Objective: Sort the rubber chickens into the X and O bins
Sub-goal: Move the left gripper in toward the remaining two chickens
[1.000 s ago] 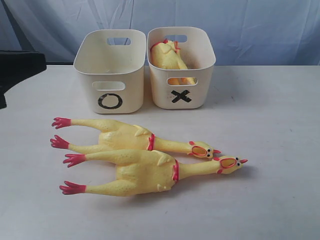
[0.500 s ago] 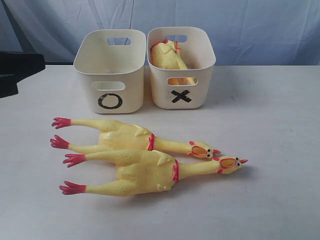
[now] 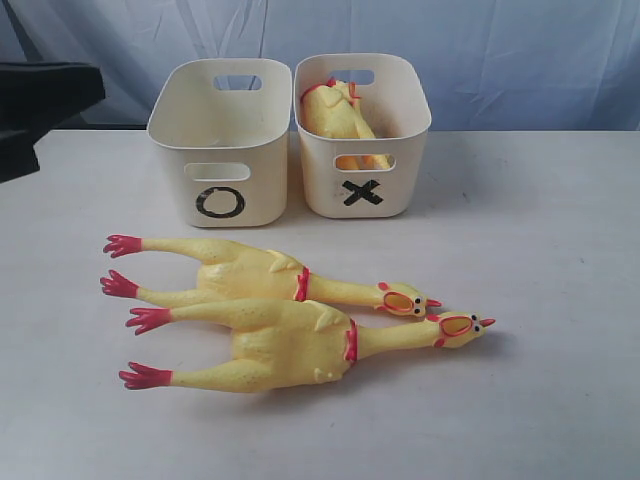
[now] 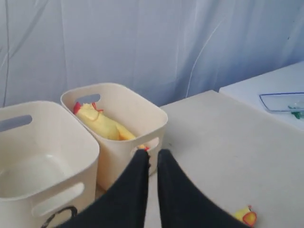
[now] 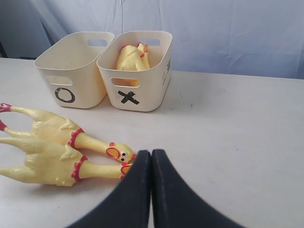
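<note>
Two large yellow rubber chickens lie side by side on the white table, feet to the left: the far one (image 3: pixel 245 275) and the near one (image 3: pixel 280 345). A smaller chicken (image 3: pixel 335 110) lies in the X bin (image 3: pixel 362 165), which stands beside the O bin (image 3: pixel 250 170); the O bin looks empty. My left gripper (image 4: pixel 153 153) hovers to the left of the O bin, fingers a narrow gap apart, holding nothing. My right gripper (image 5: pixel 151 152) is shut and empty, high over the table.
A blue cloth hangs behind the table. Part of the black left arm (image 3: pixel 45 100) shows at the upper left edge of the exterior view. In the left wrist view, a clear tray (image 4: pixel 282 100) lies on a second surface beyond the table.
The black left arm at the exterior view's left edge has risen and reached further in. The chickens and both bins lie as before.
</note>
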You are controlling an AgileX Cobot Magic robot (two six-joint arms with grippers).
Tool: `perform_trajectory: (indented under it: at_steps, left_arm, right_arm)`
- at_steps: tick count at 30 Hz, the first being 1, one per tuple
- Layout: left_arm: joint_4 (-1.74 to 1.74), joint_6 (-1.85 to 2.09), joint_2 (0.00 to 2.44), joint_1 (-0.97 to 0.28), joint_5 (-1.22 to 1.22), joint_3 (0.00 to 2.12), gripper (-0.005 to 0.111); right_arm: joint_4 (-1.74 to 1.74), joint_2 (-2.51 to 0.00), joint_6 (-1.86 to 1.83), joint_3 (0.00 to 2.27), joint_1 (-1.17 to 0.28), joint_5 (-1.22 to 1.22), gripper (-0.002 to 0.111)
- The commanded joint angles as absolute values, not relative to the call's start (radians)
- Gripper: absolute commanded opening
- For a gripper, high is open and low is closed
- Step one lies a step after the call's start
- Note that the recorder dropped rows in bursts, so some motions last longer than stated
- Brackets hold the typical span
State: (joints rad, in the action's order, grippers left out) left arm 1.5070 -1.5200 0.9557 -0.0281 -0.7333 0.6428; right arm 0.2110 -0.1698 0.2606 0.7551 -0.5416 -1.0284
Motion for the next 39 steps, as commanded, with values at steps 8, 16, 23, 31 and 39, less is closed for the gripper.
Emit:
perform_trajectory:
  at_steps: [8, 16, 23, 31, 39]
  left_arm:
    - [0.904, -0.991, 0.976, -0.291, -0.309, 0.65, 0.031]
    - [0.482, -0.501, 1.051, -0.552, -0.144, 0.65, 0.031]
    - [0.303, -0.249, 1.142, -0.696, 0.078, 0.703, 0.031]
    - [0.305, -0.115, 1.245, -0.8, 0.217, 0.799, 0.031]
    - [0.023, 0.171, 1.33, -0.821, 0.32, 0.906, 0.026]
  right_arm:
    - [0.212, -0.166, 0.255, 0.751, -0.538, -1.029, 0.0]
    - [0.212, -0.166, 0.255, 0.751, -0.538, -1.029, 0.0]
    - [0.212, -0.166, 0.255, 0.751, -0.538, -1.029, 0.0]
    - [0.212, -0.166, 0.255, 0.751, -0.538, -1.029, 0.0]
    - [0.212, -0.166, 0.255, 0.751, -0.538, -1.029, 0.0]
